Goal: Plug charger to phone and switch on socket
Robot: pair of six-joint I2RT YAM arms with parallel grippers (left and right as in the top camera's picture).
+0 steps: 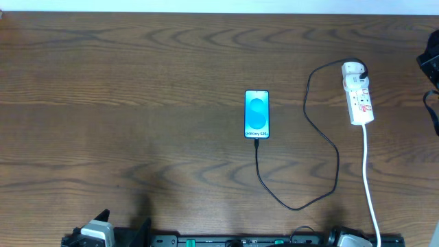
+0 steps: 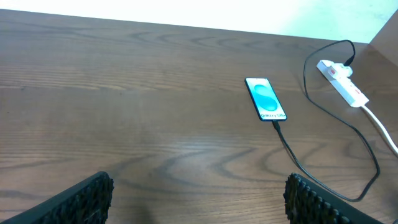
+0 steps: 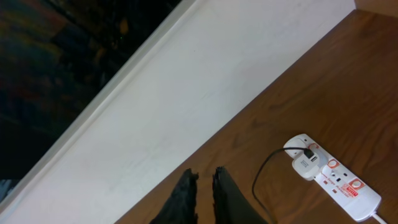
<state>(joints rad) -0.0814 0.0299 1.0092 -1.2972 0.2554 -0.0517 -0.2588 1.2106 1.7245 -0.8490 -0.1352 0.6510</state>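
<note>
1. The left hand (image 2: 199, 190) is open. Its two ribbed black fingers (image 2: 90, 193) stand wide apart at the near edge of the wooden table (image 1: 137, 89), with nothing between them.
2. The right hand (image 3: 204, 177) has its dark fingers (image 3: 186, 190) drawn almost together, with only a thin slit between the tips and nothing in it. It is raised over the table's far right corner. In its own camera the power strip lies at about 4 o'clock from the fingertips, well apart from them.
3. Nearest on the table is the low loop of the charger cable (image 1: 336, 165). Seen from overhead, it leaves the phone's 6 o'clock end and runs toward the near edge. It then bends round to 3 o'clock and climbs back toward 12 o'clock.
4. The phone (image 1: 256, 113) lies flat near the middle of the table with its long side running from 6 to 12 o'clock. Its screen is lit blue, with small text at the 6 o'clock end. The cable's small plug (image 1: 256, 142) meets that end.
5. The power strip (image 1: 359, 99) lies at about 2 o'clock from the phone, well apart from it, with its rounded end toward 12 o'clock. The cable ends in an adapter (image 1: 357, 68) seated in that far end.
6. Red marks show along the strip, but the switch position cannot be made out.
7. A white cord (image 1: 369, 178) leaves the strip's 6 o'clock end and runs to the near edge.
</note>
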